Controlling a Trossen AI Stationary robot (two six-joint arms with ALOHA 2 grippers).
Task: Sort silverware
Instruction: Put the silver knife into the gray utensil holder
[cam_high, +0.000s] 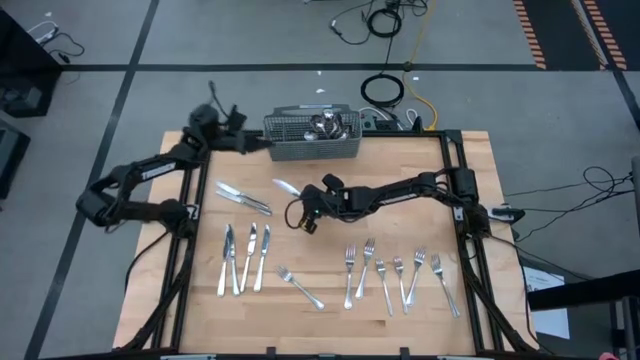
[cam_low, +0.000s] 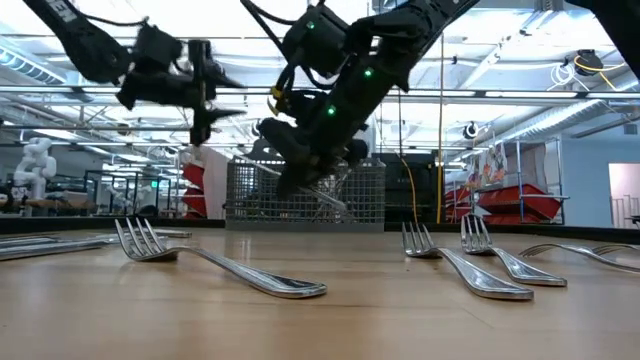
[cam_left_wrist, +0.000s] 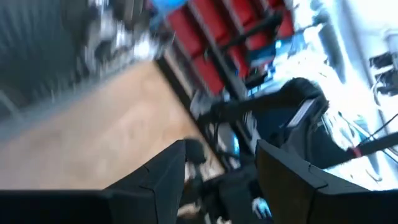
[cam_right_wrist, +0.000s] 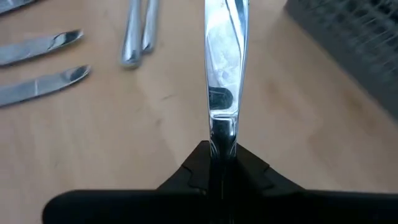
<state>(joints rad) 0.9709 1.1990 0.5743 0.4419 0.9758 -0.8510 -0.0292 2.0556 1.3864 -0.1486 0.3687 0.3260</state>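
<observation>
My right gripper hangs over the middle of the table, shut on a silver knife that sticks out toward the far left. My left gripper hovers open by the left end of the grey mesh basket, holding nothing; its own view shows its two fingers apart. Flat on the wood lie two knives, four knives side by side, one lone fork and several forks near the right front. My right gripper pinches the knife's narrow part between its two shut fingers. The knife runs on along the line of the fingers, beyond their tips. The fingers slant down toward the table's far left. The knife is lifted clear of the wood.
The basket at the far edge holds more shiny cutlery. Black frame rails run along both sides of the table. Bare wood lies between the knife row and the forks.
</observation>
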